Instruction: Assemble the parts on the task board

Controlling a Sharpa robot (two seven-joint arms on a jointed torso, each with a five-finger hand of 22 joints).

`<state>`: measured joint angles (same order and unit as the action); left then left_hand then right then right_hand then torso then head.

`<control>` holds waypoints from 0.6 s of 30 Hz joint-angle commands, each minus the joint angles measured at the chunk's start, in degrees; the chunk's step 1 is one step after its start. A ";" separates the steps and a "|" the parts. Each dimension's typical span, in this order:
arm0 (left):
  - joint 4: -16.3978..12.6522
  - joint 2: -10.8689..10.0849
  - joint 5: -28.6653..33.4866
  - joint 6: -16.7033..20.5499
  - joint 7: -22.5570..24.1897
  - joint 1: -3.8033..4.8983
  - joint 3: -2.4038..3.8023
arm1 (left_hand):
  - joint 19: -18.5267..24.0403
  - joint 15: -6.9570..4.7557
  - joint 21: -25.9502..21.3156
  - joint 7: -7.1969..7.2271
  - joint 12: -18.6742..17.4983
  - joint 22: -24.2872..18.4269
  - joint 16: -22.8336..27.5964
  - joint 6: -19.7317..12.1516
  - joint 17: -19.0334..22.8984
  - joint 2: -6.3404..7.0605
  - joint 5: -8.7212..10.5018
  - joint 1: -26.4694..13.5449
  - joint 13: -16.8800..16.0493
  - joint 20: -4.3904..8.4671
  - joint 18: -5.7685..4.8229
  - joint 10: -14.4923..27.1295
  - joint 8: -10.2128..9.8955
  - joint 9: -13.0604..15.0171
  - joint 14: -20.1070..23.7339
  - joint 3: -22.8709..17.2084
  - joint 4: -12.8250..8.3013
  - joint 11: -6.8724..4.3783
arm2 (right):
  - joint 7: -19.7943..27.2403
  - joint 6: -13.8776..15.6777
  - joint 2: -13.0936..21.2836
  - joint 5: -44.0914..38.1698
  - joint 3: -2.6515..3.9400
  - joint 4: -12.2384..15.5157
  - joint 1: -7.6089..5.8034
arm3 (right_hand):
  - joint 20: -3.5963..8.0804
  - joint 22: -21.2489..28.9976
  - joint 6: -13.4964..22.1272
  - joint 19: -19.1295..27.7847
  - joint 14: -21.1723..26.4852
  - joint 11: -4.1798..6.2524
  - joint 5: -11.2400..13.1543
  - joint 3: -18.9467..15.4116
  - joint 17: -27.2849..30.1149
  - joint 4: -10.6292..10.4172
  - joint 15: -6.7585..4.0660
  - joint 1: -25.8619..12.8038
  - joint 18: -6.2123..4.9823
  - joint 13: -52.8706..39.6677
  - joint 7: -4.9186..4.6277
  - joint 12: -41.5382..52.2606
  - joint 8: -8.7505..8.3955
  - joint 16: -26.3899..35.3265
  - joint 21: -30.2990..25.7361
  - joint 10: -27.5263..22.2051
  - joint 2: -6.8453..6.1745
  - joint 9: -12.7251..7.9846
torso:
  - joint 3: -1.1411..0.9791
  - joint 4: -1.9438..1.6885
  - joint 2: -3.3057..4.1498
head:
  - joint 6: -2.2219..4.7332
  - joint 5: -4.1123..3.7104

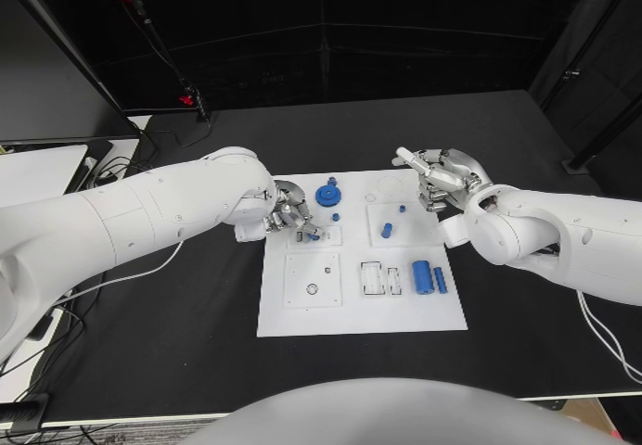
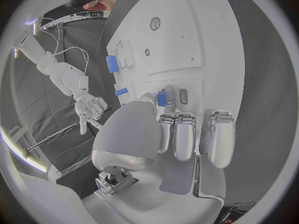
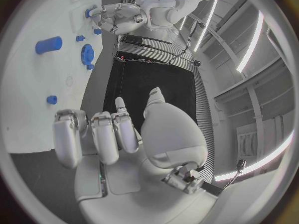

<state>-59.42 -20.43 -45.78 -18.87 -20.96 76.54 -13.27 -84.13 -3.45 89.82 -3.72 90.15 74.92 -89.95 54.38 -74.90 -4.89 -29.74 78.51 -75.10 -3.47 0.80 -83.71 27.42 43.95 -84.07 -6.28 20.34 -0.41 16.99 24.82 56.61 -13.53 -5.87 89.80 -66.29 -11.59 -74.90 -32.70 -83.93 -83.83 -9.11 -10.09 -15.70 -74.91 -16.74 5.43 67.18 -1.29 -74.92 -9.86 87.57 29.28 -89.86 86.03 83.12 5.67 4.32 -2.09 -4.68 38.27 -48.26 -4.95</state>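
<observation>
- The left hand (image 1: 293,219) pinches a small blue peg (image 2: 161,97) at its fingertips, low over the upper left part of the task board (image 1: 361,315), just beside the blue gear (image 1: 327,195)
- The right hand (image 1: 445,178) hovers released, fingers apart, at the board's upper right edge above the counter (image 1: 160,362)
- My advice: square the peg over its hole, lower it straight, press gently, let go only once seated
- A blue cylinder (image 1: 421,274) lies lower right

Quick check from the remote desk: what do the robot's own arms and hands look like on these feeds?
Both arms are smooth, glossy white shells with rounded, bulbous joints. The left hand and right hand are silver metal, many-fingered, with rounded segmented fingers and pale flat pads. A thin white cable trails beneath the left arm.
</observation>
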 commanded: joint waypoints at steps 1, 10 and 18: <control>0.07 0.07 -0.42 -1.63 -2.39 -0.39 -0.28 | -5.87 0.53 0.18 0.79 -0.15 15.08 -0.05 0.22 -15.10 -0.43 1.16 -1.41 -14.90 -0.39 -0.80 -6.29 -0.45 0.26 -5.93 -5.19 -3.48 0.13 | 0.59 -0.46 -0.06 -0.10 0.02 0.11 -0.08 | -0.35 -13.18 0.25 -1.58 -6.17 -0.04 -0.22 -0.42 -15.09 -0.05 0.35 -0.37 -0.16 -8.86 -3.41 -0.10 0.26 -0.14 -0.18 -0.31 0.38 -0.08 | 0.03 0.02 0.00 | 0.00 -0.01; 0.24 0.08 -0.48 -1.75 -2.55 -0.39 -0.28 | -5.87 0.75 0.18 0.68 -0.15 15.08 -0.05 -0.87 -15.10 1.57 3.57 -5.61 -14.90 -0.63 -0.80 -6.29 -1.62 0.60 -5.93 -2.11 -3.50 0.23 | 0.55 -0.50 -0.05 -0.04 0.02 0.12 -0.07 | -0.35 -13.18 0.25 -1.58 -6.17 -0.04 -0.22 -0.45 -15.09 -0.05 0.35 -0.43 -0.16 -8.89 -3.41 -0.08 0.29 -0.14 -0.18 -0.27 0.41 -0.08 | 0.00 0.00 0.00 | 0.03 -0.03; 0.36 0.08 -0.71 -1.68 -2.94 -0.39 -0.28 | -5.87 1.06 0.18 0.48 -0.15 15.08 -0.05 -1.28 -15.10 2.75 8.48 -9.68 -14.90 -0.92 -0.80 -6.29 -2.27 0.53 -5.93 1.70 -3.50 0.40 | 0.48 -0.54 -0.04 -0.02 0.02 0.15 -0.07 | -0.36 -13.18 0.26 -1.58 -6.17 -0.04 -0.20 -0.49 -15.09 -0.07 0.35 -0.59 -0.16 -8.93 -3.42 -0.06 0.36 -0.14 -0.17 -0.22 0.50 -0.09 | 0.00 0.00 0.03 | 0.06 -0.07</control>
<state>-59.07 -20.39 -45.74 -19.27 -22.11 76.57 -13.28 -83.93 -2.69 89.82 -2.89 90.25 74.91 -89.95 53.11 -74.90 -2.31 -21.46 69.20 -74.95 -4.10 0.81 -83.92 25.42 44.56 -84.07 -4.78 16.83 -0.21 16.99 24.78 56.60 -13.52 -5.87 89.80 -66.28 -11.59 -74.91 -32.70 -83.93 -83.83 -9.11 -10.09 -15.84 -74.90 -16.88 5.43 66.95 -1.29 -74.92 -9.86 87.57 29.27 -89.86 86.03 83.12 5.91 4.32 -2.08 -4.68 38.27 -48.22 -5.02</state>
